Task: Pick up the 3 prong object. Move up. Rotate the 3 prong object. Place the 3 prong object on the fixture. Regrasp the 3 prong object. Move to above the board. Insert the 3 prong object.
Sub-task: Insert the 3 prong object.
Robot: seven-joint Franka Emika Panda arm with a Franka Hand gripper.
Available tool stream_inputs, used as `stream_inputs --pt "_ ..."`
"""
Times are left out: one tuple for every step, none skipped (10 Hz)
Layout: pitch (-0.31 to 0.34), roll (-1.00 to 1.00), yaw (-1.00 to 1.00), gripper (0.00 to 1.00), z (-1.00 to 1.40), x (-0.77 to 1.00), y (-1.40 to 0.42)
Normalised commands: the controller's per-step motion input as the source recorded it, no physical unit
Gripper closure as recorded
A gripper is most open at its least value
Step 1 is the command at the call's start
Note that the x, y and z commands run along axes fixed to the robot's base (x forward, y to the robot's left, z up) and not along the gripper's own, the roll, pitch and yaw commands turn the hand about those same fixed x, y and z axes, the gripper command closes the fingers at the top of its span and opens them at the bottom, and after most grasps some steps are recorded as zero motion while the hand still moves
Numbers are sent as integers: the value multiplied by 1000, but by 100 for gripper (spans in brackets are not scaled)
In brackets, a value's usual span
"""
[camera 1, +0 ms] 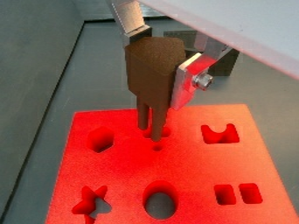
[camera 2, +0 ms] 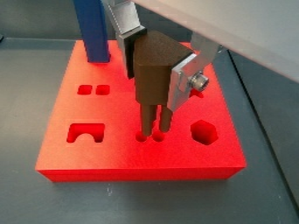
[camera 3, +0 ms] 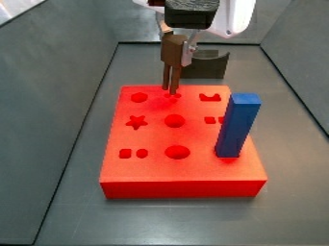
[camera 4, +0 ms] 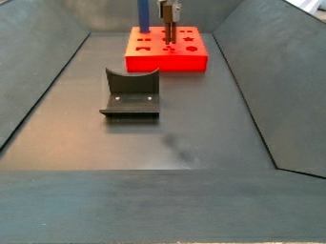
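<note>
**Peg held upright, prongs at the board's small holes**

A tall blue block (camera 3: 238, 125) stands upright on the board (camera 3: 154, 163), on the side away from the star cut-out (camera 3: 135, 122). It is apart from the gripper and does not block it. In a wrist view the same blue block (camera 2: 93, 31) rises at the board's far edge, behind the gripper. The fixture (camera 4: 130, 92) sits on the dark floor well apart from the board (camera 4: 167, 52); in a side view it shows as a dark bracket (camera 3: 206, 65) just beyond the board's far edge. The remaining cut-outs, among them an oval (camera 1: 159, 202) and a pair of small squares (camera 1: 237, 193), lie open around the work spot.

The gripper (camera 1: 158, 66) hangs directly over the board, its flat silver fingers (camera 2: 184, 77) pressed against the sides of the 3 prong object (camera 2: 153, 74), pinching it. The brown peg hangs vertical with its prongs pointing down. In both wrist views the prong tips hover just above the board's surface, over a set of small round holes (camera 2: 151, 137). In a side view the peg (camera 3: 171, 65) stands upright over the board's far part, near the U-shaped cut-out (camera 3: 213, 97).
</note>
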Motion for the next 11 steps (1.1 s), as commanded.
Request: stream_inputs --pt "-51 0 -469 100 -414 283 6" --pt "0 0 -74 100 0 20 23" --pt "29 19 0 100 -146 -114 60" --pt "36 53 -246 100 -440 -211 191" --pt "10 0 -706 100 -506 -391 137" --pt "-79 -174 -774 100 -443 -51 0" --pt "-220 -224 -337 100 -77 340 37" --pt "-136 -101 -477 100 -337 469 -126" --pt "-106 -100 -369 100 -311 626 0" --pt "0 0 -43 100 0 49 0" --pt "3 0 0 100 -160 -200 0"
